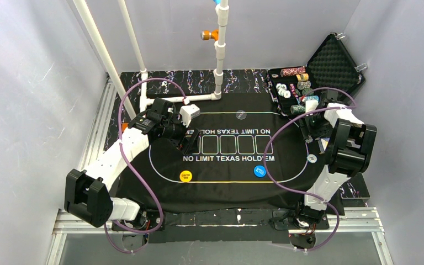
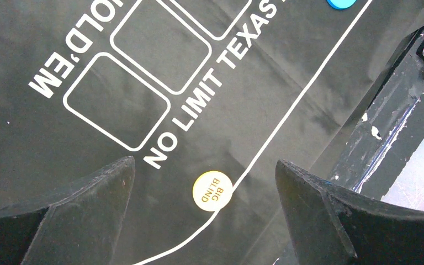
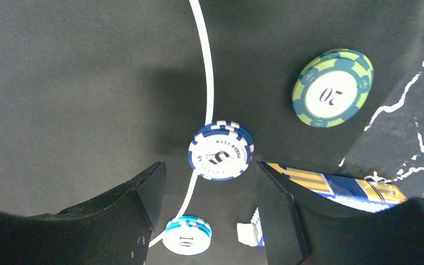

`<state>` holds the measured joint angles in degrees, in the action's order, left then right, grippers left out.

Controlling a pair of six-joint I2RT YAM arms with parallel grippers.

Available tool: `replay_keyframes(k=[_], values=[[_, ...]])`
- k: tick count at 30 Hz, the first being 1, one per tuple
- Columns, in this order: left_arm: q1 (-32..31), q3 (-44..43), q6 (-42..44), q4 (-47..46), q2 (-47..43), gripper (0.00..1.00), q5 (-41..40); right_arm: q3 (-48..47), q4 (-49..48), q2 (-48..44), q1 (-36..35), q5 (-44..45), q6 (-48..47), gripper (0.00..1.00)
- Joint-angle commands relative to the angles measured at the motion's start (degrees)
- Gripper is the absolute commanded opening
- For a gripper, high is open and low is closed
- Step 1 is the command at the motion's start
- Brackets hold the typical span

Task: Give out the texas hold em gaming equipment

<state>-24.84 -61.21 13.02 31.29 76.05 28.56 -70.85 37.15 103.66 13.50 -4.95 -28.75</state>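
My left gripper [image 1: 190,141] is open and empty, above the mat's left side. In the left wrist view [image 2: 204,163] a yellow "BIG BLIND" button disc [image 2: 212,190] lies on the mat's white line between the fingers, well below them. It also shows from above [image 1: 186,176], left of the blue button disc [image 1: 260,171]. My right gripper [image 3: 210,167] is open and empty over the mat's right end. Below it lie a blue-white "5" chip stack [image 3: 221,152], a light-blue "10" stack [image 3: 187,236] and a green "20" chip [image 3: 333,87]. A blue and yellow card box [image 3: 342,185] lies behind the right finger.
The open black foam-lined case [image 1: 334,63] stands at the back right with several chip stacks [image 1: 292,88] inside it. A clear disc [image 1: 241,115] lies at the mat's far edge. White pipe posts [image 1: 220,55] rise at the back. The black mat [image 1: 226,182] covers the middle.
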Motion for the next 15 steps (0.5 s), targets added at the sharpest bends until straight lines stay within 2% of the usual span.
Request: replay_keyframes(k=[1, 5, 15], values=[[0.49, 1.07, 0.45, 0.09, -2.66, 0.98, 1.24, -2.74, -0.49, 1.7, 0.3, -1.98, 0.71, 0.67], [0.66, 1.33, 0.58, 0.01, -2.58, 0.98, 1.32, -2.8, -0.54, 1.93, 0.3, -1.82, 0.82, 0.64], [0.85, 1.38, 0.43, -0.27, -2.2, 0.98, 1.5, -2.79, -0.52, 1.42, 0.43, -0.5, 0.14, 0.48]])
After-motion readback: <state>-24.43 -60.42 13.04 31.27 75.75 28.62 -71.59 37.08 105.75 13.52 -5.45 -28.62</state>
